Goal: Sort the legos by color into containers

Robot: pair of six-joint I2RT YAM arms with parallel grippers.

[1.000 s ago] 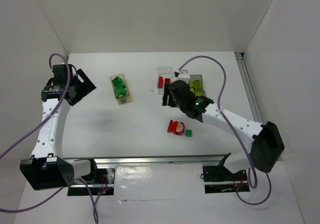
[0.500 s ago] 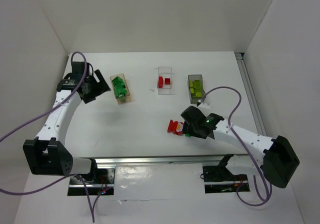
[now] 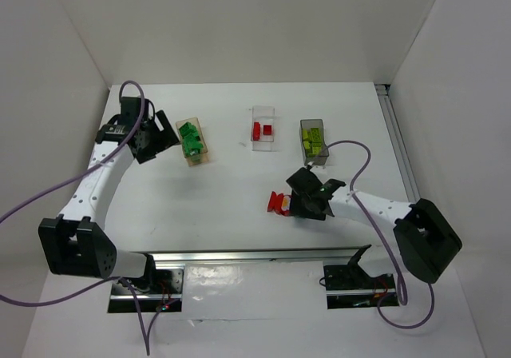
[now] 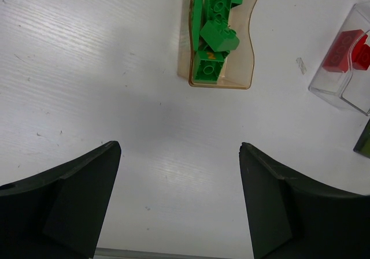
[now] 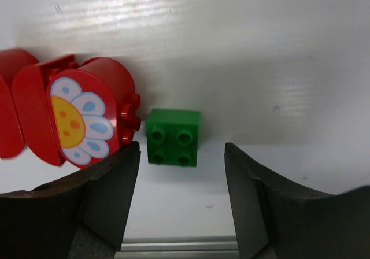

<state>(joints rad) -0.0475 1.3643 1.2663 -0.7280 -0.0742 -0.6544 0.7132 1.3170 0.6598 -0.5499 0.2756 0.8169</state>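
Both pairs of jaws apart above a scuffed white table between plain white walls.

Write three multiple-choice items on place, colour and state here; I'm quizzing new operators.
1. Where is the loose green brick? A inside a bin; B on the table beside the red flower piece; C held aloft.
2. What colour are the bricks in the clear bin? A red; B green; C blue.
3. The right fingers are: A shut on a brick; B open; C out of view.
Answers: B, the right wrist view shows it lying on the table; A, red shows through its walls; B, a wide gap separates them.
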